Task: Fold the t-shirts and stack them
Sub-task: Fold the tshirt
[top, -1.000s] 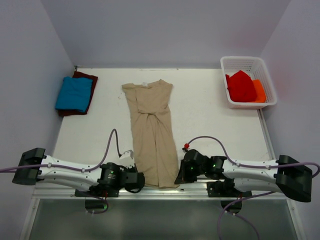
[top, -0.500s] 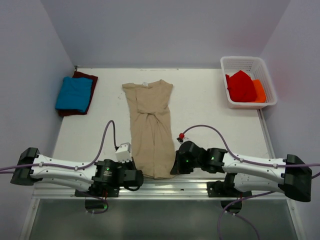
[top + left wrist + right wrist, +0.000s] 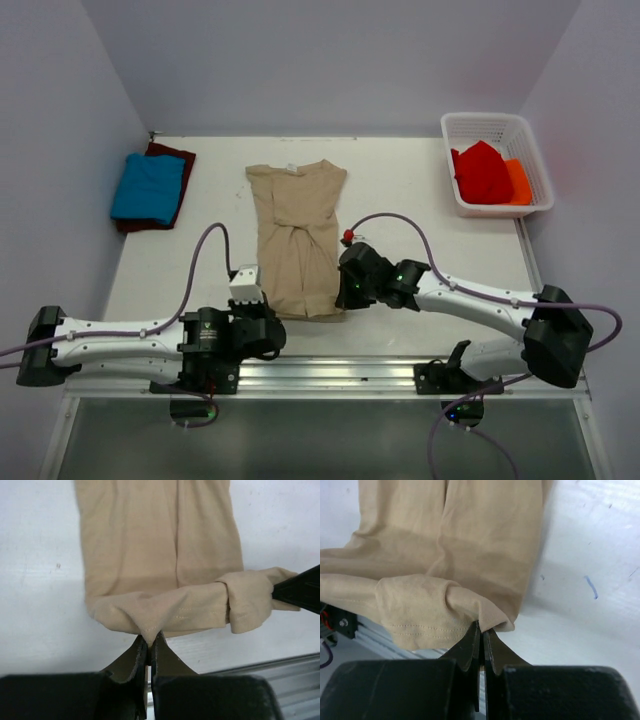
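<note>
Tan shirt [image 3: 295,225]: stretched lengthways down the middle of the worktop [image 3: 420,250], collar toward the far edge, sides folded in to make a narrow strip; the bottom hem is up off the surface, bunched short of the near edge
Left claw [image 3: 149,642]: pinched tight on the hem's left corner, jaws closed with only a thin fold of tan cloth between them
Right claw [image 3: 481,627]: clamped on the hem's right corner, jaws all but meeting on the cloth, which rolls into a loose curl just left of the fingertips
Hem between the two: hangs in a soft sag, stitching line showing, doubled back over the flat part of the shirt
The arms: both reach in from the near edge, the right one stretched farther up the worktop than the left
Blue shirt [image 3: 148,187]: folded, at the far-left corner, sitting on top of the maroon shirt [image 3: 172,153], whose edges peek out around it
Basket [image 3: 490,120]: white, at the far-right corner, with a red cloth [image 3: 483,172] inside and an orange cloth [image 3: 518,182] tucked beside it
</note>
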